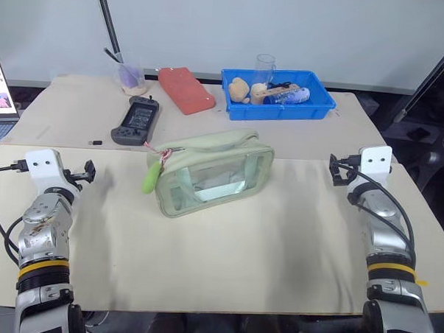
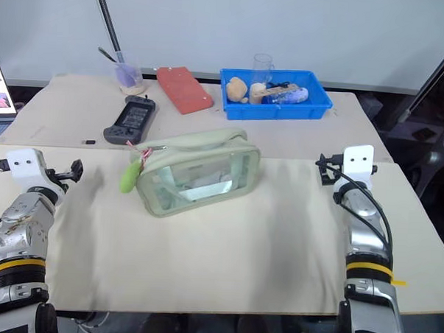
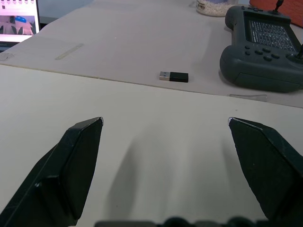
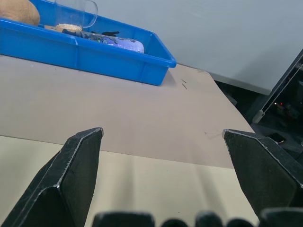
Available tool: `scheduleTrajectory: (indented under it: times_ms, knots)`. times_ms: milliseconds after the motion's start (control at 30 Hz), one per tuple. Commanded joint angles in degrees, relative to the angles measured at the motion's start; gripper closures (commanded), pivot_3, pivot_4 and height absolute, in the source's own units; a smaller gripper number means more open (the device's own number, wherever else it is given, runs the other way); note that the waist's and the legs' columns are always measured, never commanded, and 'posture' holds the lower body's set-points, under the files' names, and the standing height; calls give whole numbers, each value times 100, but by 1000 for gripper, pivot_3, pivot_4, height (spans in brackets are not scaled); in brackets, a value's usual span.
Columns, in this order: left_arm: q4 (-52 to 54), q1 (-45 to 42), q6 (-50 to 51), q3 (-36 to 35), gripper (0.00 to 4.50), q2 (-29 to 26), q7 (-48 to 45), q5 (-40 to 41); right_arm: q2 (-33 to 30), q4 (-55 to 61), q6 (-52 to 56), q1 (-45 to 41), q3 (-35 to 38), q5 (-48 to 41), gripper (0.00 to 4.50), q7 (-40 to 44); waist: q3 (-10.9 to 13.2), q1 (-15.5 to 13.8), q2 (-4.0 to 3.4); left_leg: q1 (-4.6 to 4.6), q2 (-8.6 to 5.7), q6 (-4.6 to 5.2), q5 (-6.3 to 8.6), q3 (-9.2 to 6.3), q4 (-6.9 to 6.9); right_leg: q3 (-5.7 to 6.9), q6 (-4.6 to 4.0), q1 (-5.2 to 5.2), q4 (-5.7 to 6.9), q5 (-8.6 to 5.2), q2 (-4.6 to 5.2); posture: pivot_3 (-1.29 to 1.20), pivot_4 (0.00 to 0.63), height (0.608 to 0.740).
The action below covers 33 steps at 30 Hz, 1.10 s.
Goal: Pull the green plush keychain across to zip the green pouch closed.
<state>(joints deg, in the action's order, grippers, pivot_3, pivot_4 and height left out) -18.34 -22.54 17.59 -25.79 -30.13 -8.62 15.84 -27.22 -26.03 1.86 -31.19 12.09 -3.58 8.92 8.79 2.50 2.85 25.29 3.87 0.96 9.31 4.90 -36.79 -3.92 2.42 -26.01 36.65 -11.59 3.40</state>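
Start at the left edge of the desk [image 1: 276, 272]: your left gripper [image 3: 165, 125] hangs just above the surface there, fingers spread as wide as they go, holding nothing. Ahead of it lie a small black USB dongle [image 3: 173, 76] and a dark handheld controller [image 1: 136, 121], toward the back left.

Near the middle of the desk sits the green pouch [image 1: 210, 173], lying at a slant. The green plush keychain [image 1: 151, 177] dangles from its cord at the pouch's left end, against the left side wall. That suggests the zipper pull is still at its starting end, so none of the zipping looks done; whether the top is fully open you cannot tell from here.

Behind it, along the back edge, are a red-orange block [image 1: 185, 90] and a blue tray [image 1: 280, 108].

At the right edge, your right gripper [image 4: 163, 135] is likewise fully spread and empty, well apart from the pouch.

What remains: reach the keychain, grip it, and draw it across.
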Motion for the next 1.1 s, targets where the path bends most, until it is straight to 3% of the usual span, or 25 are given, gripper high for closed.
scheduleTrajectory:
  times_ms: [33,167,333,467,633,733,900,1000,1100]
  knots:
    - [207,-68,-39,-97,0,-183,-8,3,-86,231,30,-69,159,-59,15,-49,0,0,0,0,0,0,0,0,0,0,0,0,0,0,0,0,150,740]
    - [640,-74,27,-176,0,-790,-660,178,-450,396,144,-263,118,-180,15,509,3,8,1,0,1,0,0,0,0,0,0,-1,0,0,-1,0,150,740]
    - [2186,-839,1405,379,0,-2025,-2335,1256,-1053,1361,809,-503,-88,-1143,15,2539,19,-9,6,14,1,-1,0,0,1,0,-1,-12,-2,-1,-1,0,150,740]
    - [3174,-1789,2496,1233,0,-2645,-3207,1934,-1476,2505,1982,-689,-249,-2256,15,3915,16,-24,1,3,-1,-2,2,-2,1,1,0,7,-18,-4,0,0,150,740]
    - [4243,-2488,3183,2482,0,-2493,-3565,2135,-1681,3696,3126,-875,-514,-3044,15,4363,15,-34,-2,-4,4,1,2,-4,13,2,-16,19,-38,-14,-7,0,150,740]
    - [4605,-2448,2734,3578,0,-2488,-3757,1199,-1689,4431,3668,-932,-617,-3487,15,4375,16,-23,-4,-3,3,2,2,-3,12,2,-18,17,-40,-14,-8,0,150,740]
    - [4552,-2388,2348,4273,0,-2195,-3763,438,-1625,5006,3972,-949,-653,-3623,15,4110,16,-69,-4,0,4,2,1,-7,12,1,-26,12,-39,-19,-12,0,150,740]
    - [4355,-2356,1895,4502,840,-2162,-3893,-76,-1647,5101,4011,-891,-621,-3572,0,3982,17,-120,-4,2,3,3,1,-4,7,0,-31,12,-42,-21,-9,0,150,740]
    - [4293,-2319,1727,4549,2203,-2056,-4011,-262,-1671,5127,4021,-847,-607,-3520,0,3879,17,-169,-4,2,2,3,1,-3,5,0,-31,12,-41,-21,-8,0,150,740]
